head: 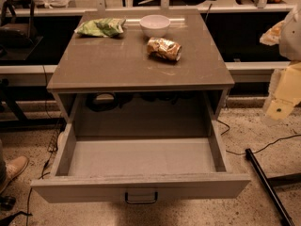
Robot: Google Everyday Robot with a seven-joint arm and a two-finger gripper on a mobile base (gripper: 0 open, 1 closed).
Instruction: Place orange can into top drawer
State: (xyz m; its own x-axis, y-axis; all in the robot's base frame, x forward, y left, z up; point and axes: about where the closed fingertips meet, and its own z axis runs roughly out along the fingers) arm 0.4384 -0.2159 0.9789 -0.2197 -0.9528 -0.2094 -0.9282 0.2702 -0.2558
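Observation:
The orange can [163, 49] lies on its side on the grey-brown cabinet top [117, 65], right of centre and just in front of a white bowl. The top drawer [141, 157] is pulled out wide towards me, with a few dark things at its back. Its dark metal handle [140, 197] sits at the centre of the front panel. My gripper [278, 108] is a pale, blurred shape at the right edge of the view. It hangs beside the cabinet's right side, apart from the can and the drawer.
A green chip bag [100, 27] and a white bowl [154, 25] sit at the back of the cabinet top. A black pole [268, 185] and cables lie on the floor at the right. A person's shoe [11, 169] is at the left edge.

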